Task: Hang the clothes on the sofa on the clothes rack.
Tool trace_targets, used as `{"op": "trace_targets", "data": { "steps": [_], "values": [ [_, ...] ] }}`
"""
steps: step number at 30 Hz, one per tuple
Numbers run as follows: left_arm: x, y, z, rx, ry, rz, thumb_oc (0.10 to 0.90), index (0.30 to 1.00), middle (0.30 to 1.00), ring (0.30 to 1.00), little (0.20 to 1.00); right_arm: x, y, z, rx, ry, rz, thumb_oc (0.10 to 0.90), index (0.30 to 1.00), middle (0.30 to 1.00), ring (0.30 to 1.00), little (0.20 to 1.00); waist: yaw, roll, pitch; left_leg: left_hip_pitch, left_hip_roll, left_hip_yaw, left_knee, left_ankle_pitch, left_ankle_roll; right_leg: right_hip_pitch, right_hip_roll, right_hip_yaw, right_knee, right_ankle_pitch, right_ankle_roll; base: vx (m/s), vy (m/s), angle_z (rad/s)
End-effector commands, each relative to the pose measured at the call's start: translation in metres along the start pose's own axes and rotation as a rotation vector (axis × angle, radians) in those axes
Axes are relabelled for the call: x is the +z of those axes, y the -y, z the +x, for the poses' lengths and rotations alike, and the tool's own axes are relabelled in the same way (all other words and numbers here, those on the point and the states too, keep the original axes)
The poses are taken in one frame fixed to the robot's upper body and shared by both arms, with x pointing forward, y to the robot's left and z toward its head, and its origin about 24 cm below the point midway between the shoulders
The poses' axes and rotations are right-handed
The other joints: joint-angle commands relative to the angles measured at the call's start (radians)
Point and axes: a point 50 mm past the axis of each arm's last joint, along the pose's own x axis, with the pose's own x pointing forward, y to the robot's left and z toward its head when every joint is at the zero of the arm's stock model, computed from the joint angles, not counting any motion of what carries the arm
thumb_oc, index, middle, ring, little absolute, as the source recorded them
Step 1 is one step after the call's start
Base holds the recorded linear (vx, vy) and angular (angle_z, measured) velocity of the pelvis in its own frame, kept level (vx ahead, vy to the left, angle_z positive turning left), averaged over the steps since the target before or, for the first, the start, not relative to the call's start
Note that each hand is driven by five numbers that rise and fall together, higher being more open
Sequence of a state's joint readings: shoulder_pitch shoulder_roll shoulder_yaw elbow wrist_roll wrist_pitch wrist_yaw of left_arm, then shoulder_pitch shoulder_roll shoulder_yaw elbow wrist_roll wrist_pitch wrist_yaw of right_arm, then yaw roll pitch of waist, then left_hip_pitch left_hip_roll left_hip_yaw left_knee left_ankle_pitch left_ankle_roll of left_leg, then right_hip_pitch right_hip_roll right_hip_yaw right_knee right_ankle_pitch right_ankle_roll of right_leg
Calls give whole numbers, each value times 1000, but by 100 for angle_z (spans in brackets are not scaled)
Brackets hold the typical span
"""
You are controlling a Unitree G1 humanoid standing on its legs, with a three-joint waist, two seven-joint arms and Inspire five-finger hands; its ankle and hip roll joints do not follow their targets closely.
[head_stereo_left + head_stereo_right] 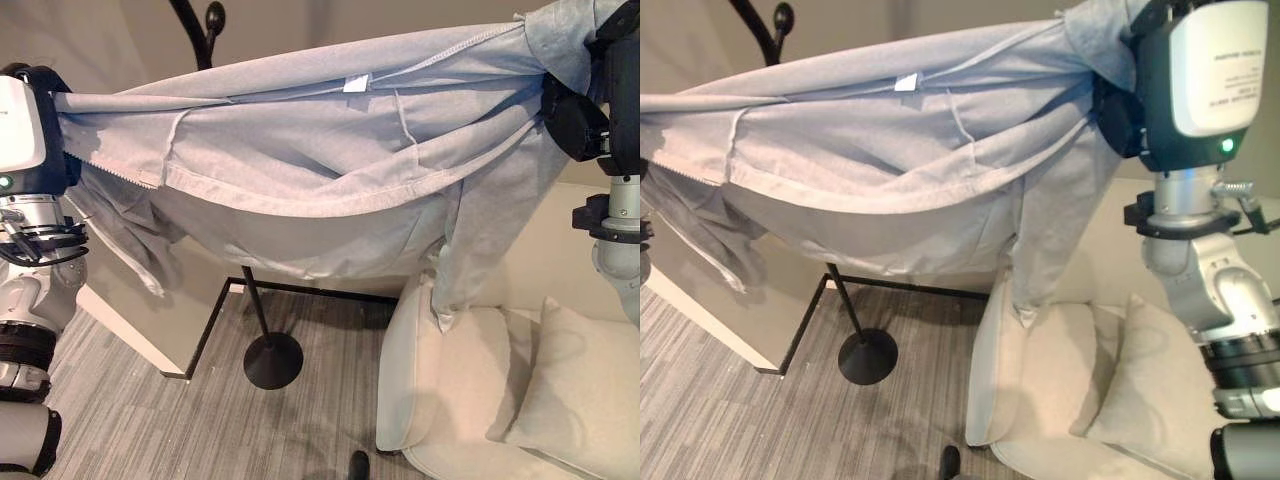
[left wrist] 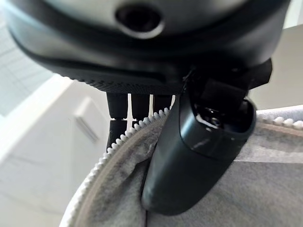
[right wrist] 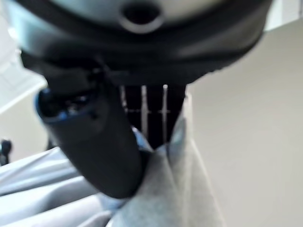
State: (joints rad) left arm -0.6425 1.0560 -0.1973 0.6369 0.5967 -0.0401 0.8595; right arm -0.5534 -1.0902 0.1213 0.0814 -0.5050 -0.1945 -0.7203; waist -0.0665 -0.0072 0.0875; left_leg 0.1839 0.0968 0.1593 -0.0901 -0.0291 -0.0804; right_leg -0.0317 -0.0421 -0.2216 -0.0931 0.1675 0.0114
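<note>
Grey zip-up jacket (image 1: 300,150) is lifted off the sofa (image 1: 470,400), stretched between left hand (image 2: 189,161) and right hand (image 3: 99,146), both pinching cloth. Clothes rack (image 1: 205,25), at 11 o'clock, remains bare; hanging is left.

Light: soft, even, indoor.
Shadows: faint under the jacket (image 1: 300,160) folds.
Blur: wrist views, thumb (image 3: 90,142) close and smeared.

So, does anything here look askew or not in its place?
Nothing is damaged. The grey jacket is stretched between the left robot hand and the right robot hand; one sleeve dangles onto the sofa.
</note>
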Motion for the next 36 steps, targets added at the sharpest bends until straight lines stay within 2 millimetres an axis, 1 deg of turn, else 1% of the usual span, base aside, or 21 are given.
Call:
{"op": "trace_targets", "data": {
  "steps": [1, 4, 7, 9, 12, 13, 14, 15, 16, 17, 18, 19, 21, 22, 23, 26, 27, 28, 29, 33, 36],
  "values": [
    [-97, -48, 10, 23, -254, 358, 400, 300, 300, 300, 300, -54, 50, 23, -204, -211, -177, 400, 300, 300, 300, 300, 11, -21, -174, -15, -44, 31, 3, -45, 7, 70, -87, 41, 8, -92, 173, 63, 39, 14],
    [-104, -41, 2, -74, -240, 418, 400, 300, 300, 300, 300, -51, 44, 29, -175, -196, -142, 400, 300, 300, 300, 300, 14, -22, -171, -22, -43, 31, 3, -43, 5, 67, -89, 38, 6, -91, 175, 50, 41, 8],
    [-101, -19, -10, -229, -230, 425, 400, 300, 300, 300, 300, -44, 22, 39, -100, -216, -26, 400, 300, 300, 300, 300, 17, -29, -151, -46, -41, 33, 3, -34, 2, 48, -93, 39, 6, -83, 176, 22, 67, 1],
    [-90, -5, -8, -295, -209, 406, 400, 300, 300, 300, 300, -47, 10, 51, -55, -254, 18, 400, 300, 300, 300, 300, 18, -40, -121, -82, -36, 31, 3, -22, -1, 14, -94, 41, 6, -74, 177, -171, 34, -5],
    [-63, 16, 6, -359, -200, 346, 400, 300, 300, 300, 300, -57, 0, 83, -42, -348, 38, 400, 300, 300, 300, 300, 27, -55, -47, -190, -30, 15, 3, 17, -5, -82, -93, 47, 6, -44, 178, -329, -6, 6],
    [-45, 24, 14, -362, -190, 294, 400, 300, 300, 300, 300, -62, 1, 98, -61, -407, 21, 400, 300, 300, 300, 300, 37, -67, -16, -244, -30, 2, 3, 39, -5, -130, -90, 51, 6, -30, 179, -261, -22, 18],
    [-44, 24, 14, -360, -194, 291, 400, 300, 300, 300, 300, -62, 2, 101, -64, -403, 20, 400, 300, 300, 300, 300, 35, -64, -19, -251, -31, 2, 3, 41, -5, -137, -91, 51, 6, -28, 179, -184, -42, 20],
    [-30, 32, 14, -369, -175, 247, 400, 300, 300, 300, 300, -72, 9, 108, -63, -460, -42, 400, 300, 300, 300, 300, 43, -80, -5, -283, -31, -6, 3, 54, -8, -164, -91, 51, 6, -22, 178, -21, -31, 31],
    [-25, 35, 15, -371, -168, 232, 400, 300, 300, 300, 300, -73, 14, 114, -77, -477, -46, 400, 300, 300, 300, 300, 43, -81, -4, -293, -31, -9, 3, 58, -10, -171, -92, 51, 6, -20, 177, -20, -31, 30],
    [-25, 35, 15, -371, -170, 230, 400, 300, 300, 300, 300, -73, 15, 115, -78, -475, -47, 400, 300, 300, 300, 300, 43, -79, -4, -295, -31, -9, 3, 59, -10, -173, -92, 51, 6, -20, 177, 19, -33, 27],
    [-9, 45, 9, -396, -150, 186, 400, 300, 300, 300, 300, -76, 14, 116, -61, -503, -56, 400, 300, 300, 300, 300, 48, -88, 10, -302, -32, -14, 3, 63, -10, -175, -92, 51, 6, -23, 174, 9, -26, 10],
    [-9, 46, 9, -396, -152, 184, 400, 300, 300, 300, 300, -76, 14, 117, -61, -501, -57, 400, 300, 300, 300, 300, 47, -86, 11, -301, -32, -14, 3, 63, -11, -175, -92, 51, 6, -23, 174, 13, -41, 0],
    [10, 56, -3, -403, -123, 106, 400, 300, 300, 300, 300, -69, 4, 112, -49, -495, -13, 400, 300, 300, 300, 300, 50, -83, 31, -300, -29, -17, 3, 60, -10, -172, -89, 56, 6, -32, 168, 28, -42, -2],
    [10, 57, -4, -405, -122, 108, 400, 300, 300, 300, 300, -69, 3, 111, -47, -496, -12, 400, 300, 300, 300, 300, 49, -84, 30, -299, -28, -17, 3, 60, -10, -171, -89, 56, 6, -32, 168, 113, -115, -1],
    [23, 46, -3, -298, -72, 18, 400, 300, 300, 300, 300, -67, 5, 96, -84, -468, 24, 400, 300, 300, 300, 300, 49, -73, 39, -290, -21, -23, 3, 48, -12, -161, -82, 52, 7, -53, 160, 104, -117, 2],
    [18, 36, -15, -253, -55, -7, 400, 300, 300, 300, 300, -63, 12, 78, -111, -418, 18, 400, 300, 300, 300, 300, 45, -72, 32, -285, -20, -26, 3, 44, -11, -154, -81, 47, 7, -61, 153, 105, -95, 24],
    [13, 29, -29, -223, -60, -34, 400, 300, 300, 300, 300, -62, 18, 61, -135, -390, 2, 400, 300, 300, 300, 300, 45, -67, 24, -269, -16, -27, 3, 34, -12, -140, -78, 43, 8, -74, 147, 270, -180, 24],
    [4, 20, -50, -206, -61, -47, 400, 300, 300, 300, 300, -57, 22, 33, -141, -364, -4, 400, 300, 300, 300, 300, 45, -65, 5, -236, -8, -28, 3, 21, -13, -112, -70, 36, 9, -92, 139, 318, -229, 16],
    [-1, 13, -62, -186, -75, -60, 400, 300, 300, 300, 300, -53, 28, 20, -166, -341, -9, 400, 300, 300, 300, 300, 46, -61, -7, -218, -2, -27, 3, 15, -13, -95, -63, 33, 8, -104, 133, 223, -170, 17],
    [-14, 1, -85, -174, -100, -56, 400, 300, 300, 300, 300, -47, 39, -8, -210, -336, -6, 400, 300, 300, 300, 300, 53, -65, -26, -182, 14, -29, 3, 9, -19, -59, -47, 26, 7, -128, 123, 104, -129, 2],
    [-28, -14, -86, -112, -121, -15, 400, 300, 300, 300, 300, -46, 51, -15, -267, -315, -34, 400, 300, 300, 300, 300, 63, -67, -39, -157, 33, -31, 3, 17, -31, -34, -28, 21, 6, -149, 114, 65, -143, 9]
  ]
}}
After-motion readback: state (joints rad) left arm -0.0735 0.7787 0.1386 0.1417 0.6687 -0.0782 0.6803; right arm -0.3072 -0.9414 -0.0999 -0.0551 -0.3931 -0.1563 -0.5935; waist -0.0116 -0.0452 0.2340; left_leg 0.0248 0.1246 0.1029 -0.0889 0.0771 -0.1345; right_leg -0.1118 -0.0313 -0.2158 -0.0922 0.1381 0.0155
